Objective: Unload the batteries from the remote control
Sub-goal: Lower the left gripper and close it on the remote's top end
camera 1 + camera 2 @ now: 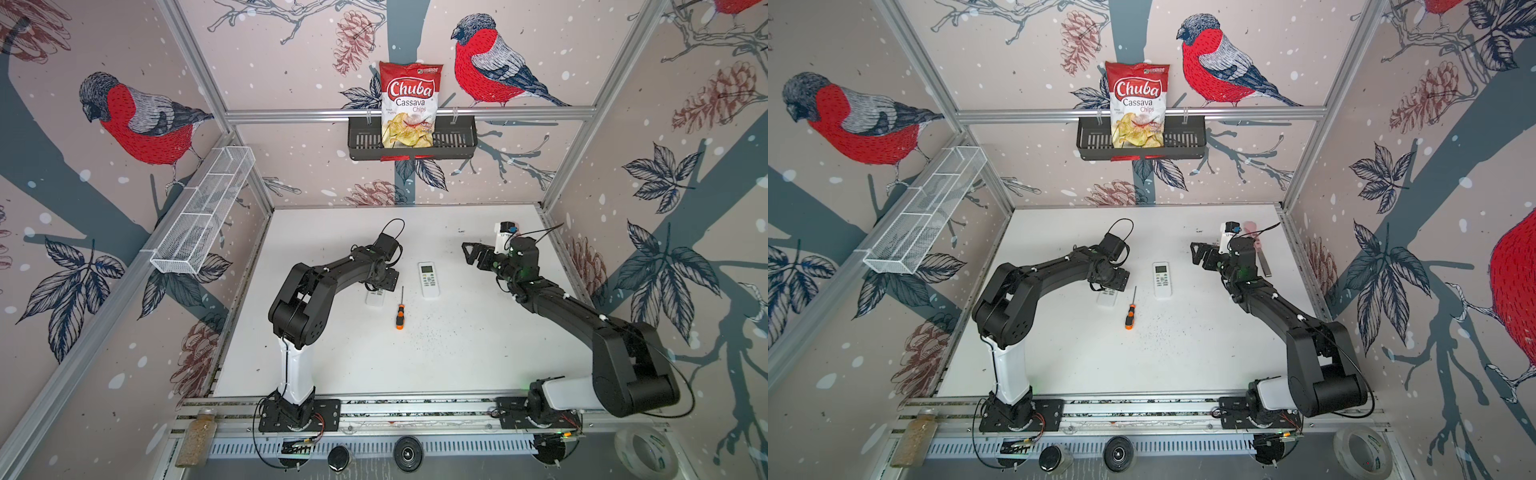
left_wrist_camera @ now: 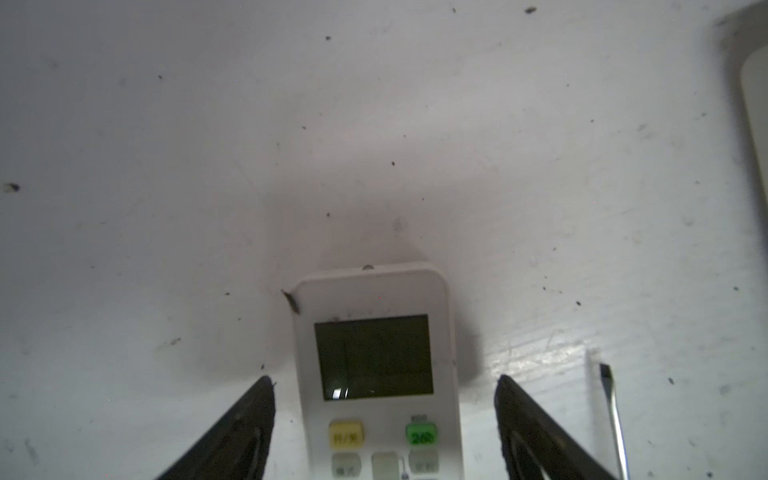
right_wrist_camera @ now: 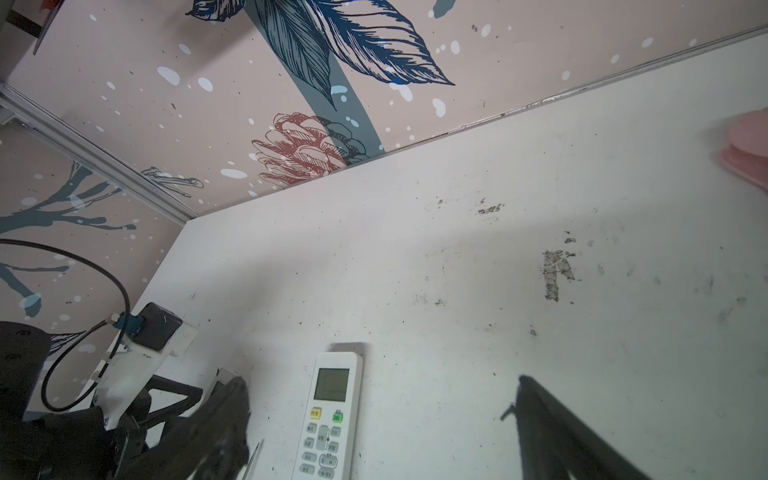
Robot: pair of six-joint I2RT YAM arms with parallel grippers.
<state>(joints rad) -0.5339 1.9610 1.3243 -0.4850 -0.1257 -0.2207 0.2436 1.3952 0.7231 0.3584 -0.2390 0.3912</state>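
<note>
left gripper (image 2: 384, 379): fingers apart, straddling the white remote (image 2: 374, 357), not touching it
white remote: face up on the table (image 1: 457, 357), beside the screwdriver (image 1: 400, 313)
right gripper (image 3: 381, 381): wide apart, empty
batteries: hidden from view

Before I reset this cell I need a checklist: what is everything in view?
left remote: one, white, face up on the table.
middle remote: one, white, face up, mid-table.
screwdriver: one, orange-and-black handle, between the remotes.
batteries: none in view.
chips bag: one, red and white, in the black basket on the back rail.
wire basket: one, white, on the left wall.
jar: one, clear with tan filling, front left.
tape roll: one, clear, front right.
pink thing: one, at the far right of the table, unidentifiable.
left gripper: black, open, straddling the left remote without touching it.
right gripper: black, open, empty, right of the middle remote.
</note>
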